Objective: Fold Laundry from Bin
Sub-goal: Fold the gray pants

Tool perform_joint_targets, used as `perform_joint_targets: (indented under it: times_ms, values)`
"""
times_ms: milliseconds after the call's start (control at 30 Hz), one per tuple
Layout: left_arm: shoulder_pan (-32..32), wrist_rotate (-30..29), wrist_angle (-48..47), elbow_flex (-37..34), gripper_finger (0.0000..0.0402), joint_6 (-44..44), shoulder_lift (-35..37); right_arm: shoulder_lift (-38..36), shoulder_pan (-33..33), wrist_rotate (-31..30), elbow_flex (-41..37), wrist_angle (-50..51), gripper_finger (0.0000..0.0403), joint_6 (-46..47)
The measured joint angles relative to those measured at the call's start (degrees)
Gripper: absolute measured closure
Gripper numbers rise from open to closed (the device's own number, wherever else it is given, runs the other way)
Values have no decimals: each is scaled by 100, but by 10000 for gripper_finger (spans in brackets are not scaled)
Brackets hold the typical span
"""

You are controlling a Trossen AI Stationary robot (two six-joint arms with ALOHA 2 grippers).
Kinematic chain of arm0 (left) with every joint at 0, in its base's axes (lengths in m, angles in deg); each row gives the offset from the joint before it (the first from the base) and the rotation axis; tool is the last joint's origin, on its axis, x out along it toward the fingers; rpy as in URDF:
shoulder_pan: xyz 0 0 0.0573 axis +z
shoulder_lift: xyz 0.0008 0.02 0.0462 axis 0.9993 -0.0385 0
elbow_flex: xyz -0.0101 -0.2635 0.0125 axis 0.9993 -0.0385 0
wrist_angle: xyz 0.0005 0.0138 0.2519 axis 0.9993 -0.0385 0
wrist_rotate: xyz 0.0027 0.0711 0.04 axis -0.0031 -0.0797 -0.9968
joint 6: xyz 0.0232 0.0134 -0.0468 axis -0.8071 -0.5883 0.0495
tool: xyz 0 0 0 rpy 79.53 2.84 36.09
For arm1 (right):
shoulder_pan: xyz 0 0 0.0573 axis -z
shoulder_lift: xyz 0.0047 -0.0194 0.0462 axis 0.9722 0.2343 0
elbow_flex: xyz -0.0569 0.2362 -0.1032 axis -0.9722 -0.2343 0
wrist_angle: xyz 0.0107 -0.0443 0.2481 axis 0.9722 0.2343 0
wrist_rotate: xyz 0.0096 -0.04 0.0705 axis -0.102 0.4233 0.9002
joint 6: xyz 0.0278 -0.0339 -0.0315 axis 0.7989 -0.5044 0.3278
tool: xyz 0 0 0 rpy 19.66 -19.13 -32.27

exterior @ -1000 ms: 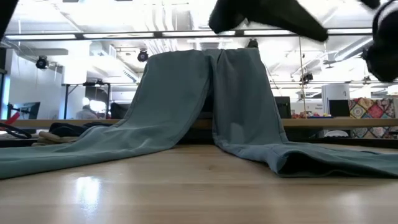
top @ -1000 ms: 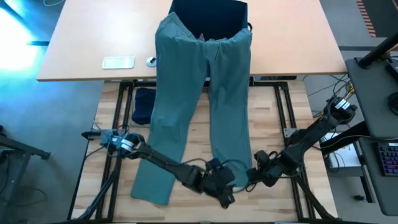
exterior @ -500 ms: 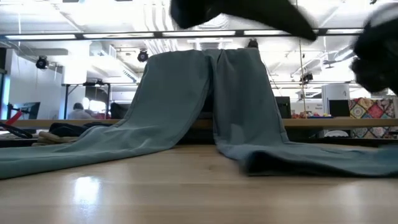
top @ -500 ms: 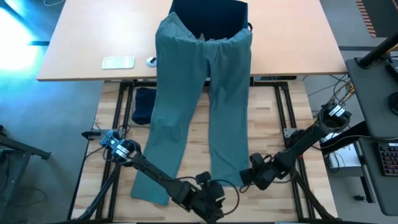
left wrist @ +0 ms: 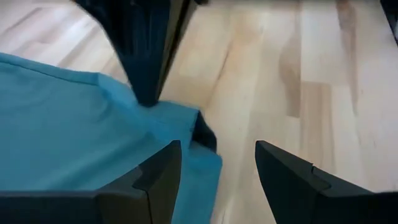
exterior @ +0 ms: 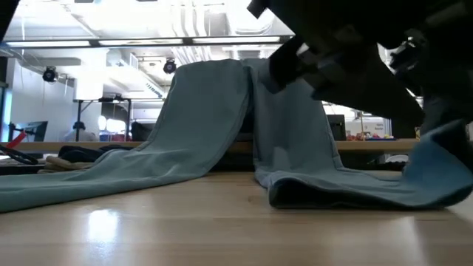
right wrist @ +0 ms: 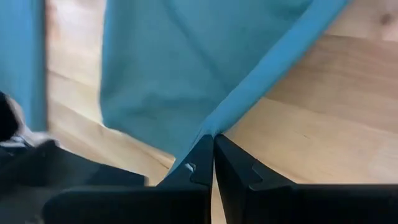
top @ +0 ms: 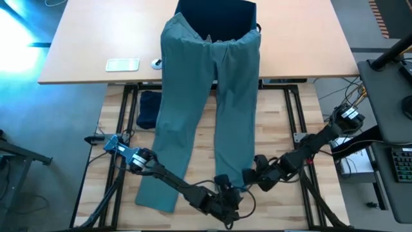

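A boxy navy-blue fabric bin point(top: 216, 14) stands at the far middle of the tan counter point(top: 84, 48), and a large teal-green pair of soft cloth trousers point(top: 193, 109) hangs out of it by the waist, its two legs running down over the counter's near edge onto the lower light-wood slatted counter point(top: 203, 138). On the tan surface, well to the left of the bin, lie a small white flat device point(top: 122, 64) and a tiny round grey piece point(top: 156, 63) just beside it. A crumpled navy garment point(top: 149, 108) lies on the slats, touching the outer edge of the left trouser leg. In the low view the trousers fill the middle, and dark arm parts cover the upper right of the scene

The right gripper point(top: 252, 178) reaches in low from the right side to the hem of the right trouser leg; its jaws are closed tight on the teal cloth, which the right wrist view shows pinched into a ridge between the two dark fingers point(right wrist: 202, 163), and the low view shows that hem corner lifted off the wood. The left gripper point(top: 226, 201) lies at the near edge, just beside the same hem, arm stretched along the slats from the left; its jaws stand parted and hold nothing, one finger point(left wrist: 158, 180) over the cloth's edge and the other over bare wood
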Motion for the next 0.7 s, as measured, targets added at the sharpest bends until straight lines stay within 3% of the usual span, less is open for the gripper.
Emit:
perform_joint_targets:
  times_ms: [233,400,567,700]
  values:
    - [65,-807,-158,0,212,979,-21,0,200,-115,0,-152,394,351]
    - [222,-473,71,2,204,1115,-23,0,218,-308,0,-164,394,662]
    - [326,-519,27,3,178,1231,-23,0,232,-382,0,-217,394,681]
    - [499,-162,-372,33,160,1878,-23,0,255,-405,0,-307,394,605]
